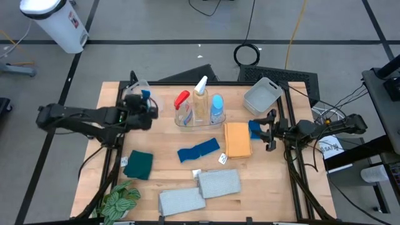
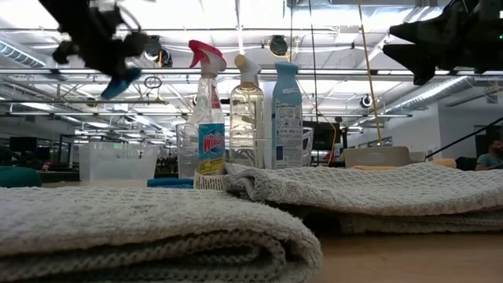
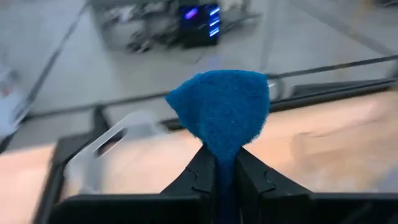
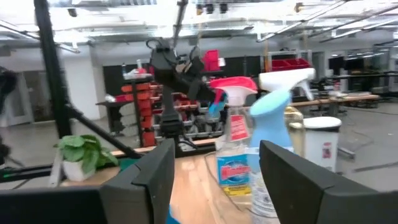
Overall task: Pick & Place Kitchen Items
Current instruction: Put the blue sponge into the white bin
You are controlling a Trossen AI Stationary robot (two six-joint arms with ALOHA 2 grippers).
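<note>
My left gripper (image 1: 145,104) is raised near the table's far left corner, shut on a blue sponge (image 3: 221,112), beside a clear tub (image 1: 139,87). In the low view the sponge (image 2: 122,82) juts out below the gripper (image 2: 106,55). My right gripper (image 1: 269,131) hovers open at the right edge, fingers pointing toward the table's left. A small blue piece (image 1: 255,127) lies just beyond its fingertips, against the orange sponge (image 1: 237,139). Three bottles (image 1: 200,103) stand in a clear tray at mid-table. A blue cloth (image 1: 199,150), a teal cloth (image 1: 139,164) and two grey towels (image 1: 199,192) lie flat. My left gripper pinches one end of the blue sponge (image 3: 224,163) between its two fingers. Most of the sponge sticks out past the fingertips (image 3: 200,167). The fingers come from the table's left, slanting a little downward. The sponge is lifted clear of the table.
A grey tub (image 1: 262,95) sits at the far right corner. A green leafy plant (image 1: 119,201) stands at the near left corner. A small white tag (image 1: 222,159) lies near the orange sponge. Bare wood shows between the bottles and the cloths.
</note>
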